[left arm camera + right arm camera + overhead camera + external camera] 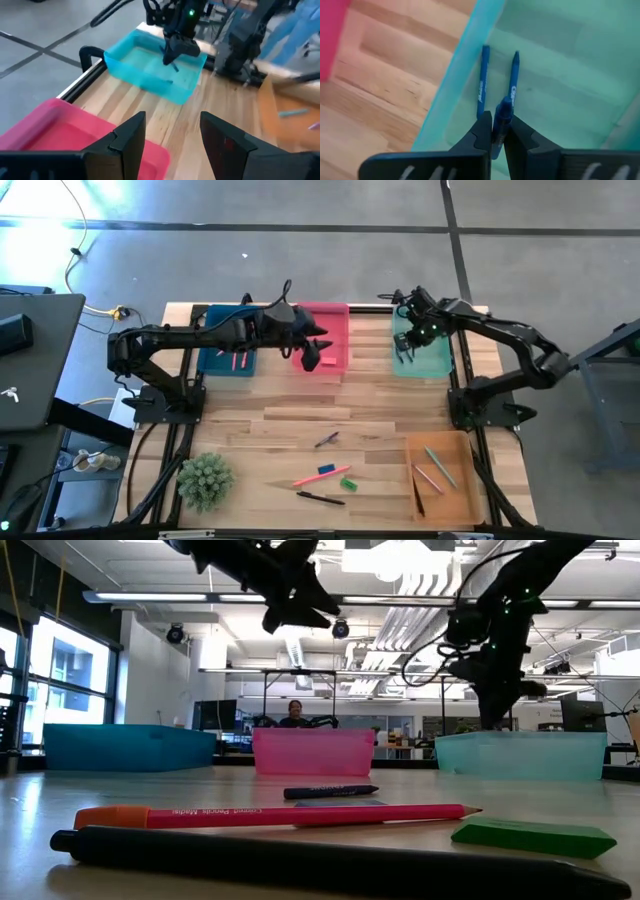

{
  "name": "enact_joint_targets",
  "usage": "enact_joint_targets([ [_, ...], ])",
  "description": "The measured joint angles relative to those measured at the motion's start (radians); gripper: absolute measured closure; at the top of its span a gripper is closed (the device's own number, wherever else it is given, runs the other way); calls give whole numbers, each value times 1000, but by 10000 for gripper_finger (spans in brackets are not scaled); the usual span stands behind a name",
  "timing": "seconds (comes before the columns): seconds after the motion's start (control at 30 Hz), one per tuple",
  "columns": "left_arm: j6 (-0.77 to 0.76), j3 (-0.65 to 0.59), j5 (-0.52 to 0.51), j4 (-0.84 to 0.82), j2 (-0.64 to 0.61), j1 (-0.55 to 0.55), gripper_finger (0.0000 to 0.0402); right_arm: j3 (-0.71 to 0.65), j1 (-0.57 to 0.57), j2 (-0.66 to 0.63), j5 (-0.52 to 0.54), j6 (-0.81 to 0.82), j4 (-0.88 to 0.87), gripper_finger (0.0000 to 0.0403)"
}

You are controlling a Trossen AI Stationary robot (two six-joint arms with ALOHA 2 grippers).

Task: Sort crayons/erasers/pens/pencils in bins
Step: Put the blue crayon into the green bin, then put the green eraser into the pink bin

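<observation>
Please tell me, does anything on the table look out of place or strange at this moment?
Nothing looks spilled or damaged. A few unsorted items, such as the green eraser and black pen, lie loose on the table. The right gripper holds a blue crayon over the teal bin.

A robotics lab in an open-plan industrial hall: a wooden worktop (300,420) stands on a grey concrete floor (300,260), with exposed ducts (420,615) and strip lights (200,597) overhead. Monitors (215,715) line benches behind, where a person (294,715) sits. A laptop (30,360) rests alongside.
</observation>
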Motion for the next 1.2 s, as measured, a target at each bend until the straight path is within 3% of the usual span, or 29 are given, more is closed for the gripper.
enact_joint_targets([
  [0.1,43,0,-59,-62,-4,-1,227,-15,-4,14,-5,2,0,392],
  [0.27,58,-1,-270,-264,-72,0,227,-44,-4,45,-10,4,5,392],
  [0.43,65,-1,-362,-406,-186,0,227,-90,-3,73,-3,33,43,392],
  [0.63,48,-1,-390,-507,-322,3,227,-126,-3,73,12,34,47,384],
  [0.83,-23,-1,-383,-624,-414,2,227,-130,15,73,12,28,49,321],
  [1.0,-58,-1,-378,-750,-445,2,227,-130,22,72,12,69,47,265],
  [1.2,-118,-8,-325,-869,-445,0,227,-62,36,56,40,84,-16,251],
])
